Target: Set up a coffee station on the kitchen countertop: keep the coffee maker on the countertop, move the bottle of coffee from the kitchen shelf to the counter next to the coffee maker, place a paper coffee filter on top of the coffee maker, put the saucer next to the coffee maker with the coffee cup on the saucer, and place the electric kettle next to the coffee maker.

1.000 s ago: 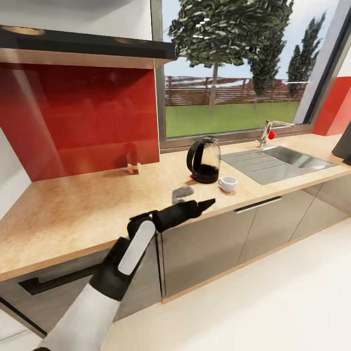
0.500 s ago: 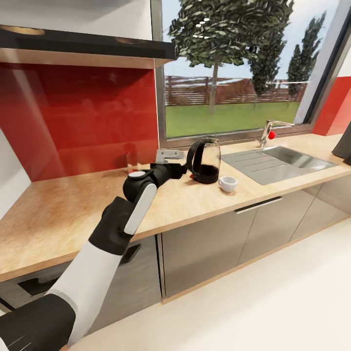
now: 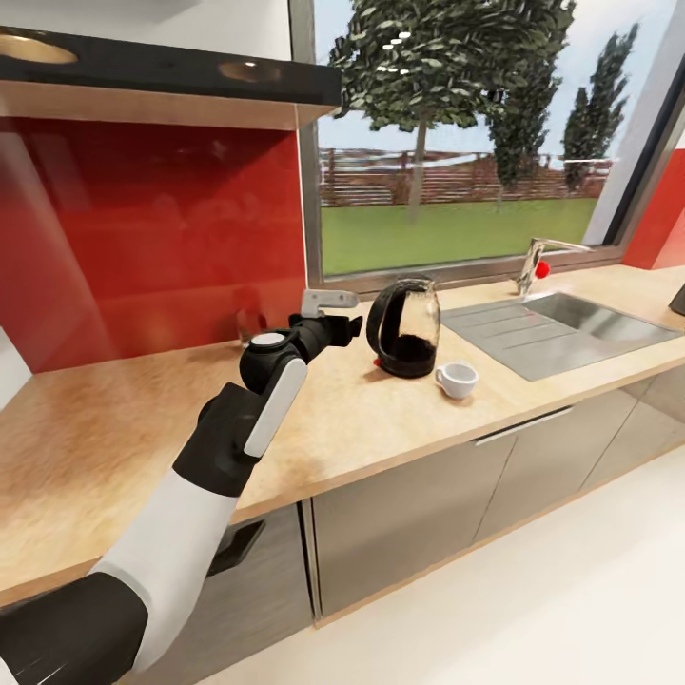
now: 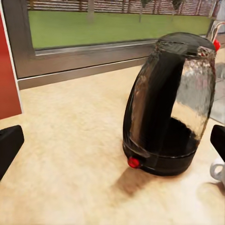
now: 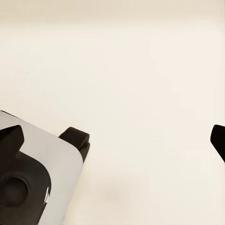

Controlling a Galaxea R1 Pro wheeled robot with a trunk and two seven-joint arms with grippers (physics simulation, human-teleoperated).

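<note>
The electric kettle (image 3: 407,328), dark and glassy with a loop handle, stands on the countertop (image 3: 143,419) below the window. My left gripper (image 3: 356,327) hovers just beside its handle, level with it. In the left wrist view the kettle (image 4: 168,108) stands a short way ahead of the left gripper (image 4: 112,145), whose fingers are spread wide and hold nothing. The white coffee cup (image 3: 459,379) sits on the countertop right of the kettle, and its edge (image 4: 218,171) shows in the left wrist view. My right gripper (image 5: 112,138) is open over pale floor.
A steel sink (image 3: 561,328) with a faucet (image 3: 533,266) lies right of the cup. A red backsplash (image 3: 152,228) and a hood (image 3: 171,81) stand behind my left arm. A dark corner (image 3: 678,300) shows at the far right edge. Part of my base (image 5: 33,178) sits below the right gripper.
My left arm has risen from the counter's front edge and reached back to the kettle's handle. The head view has shifted slightly, moving the kettle, cup and sink a little to the right.
</note>
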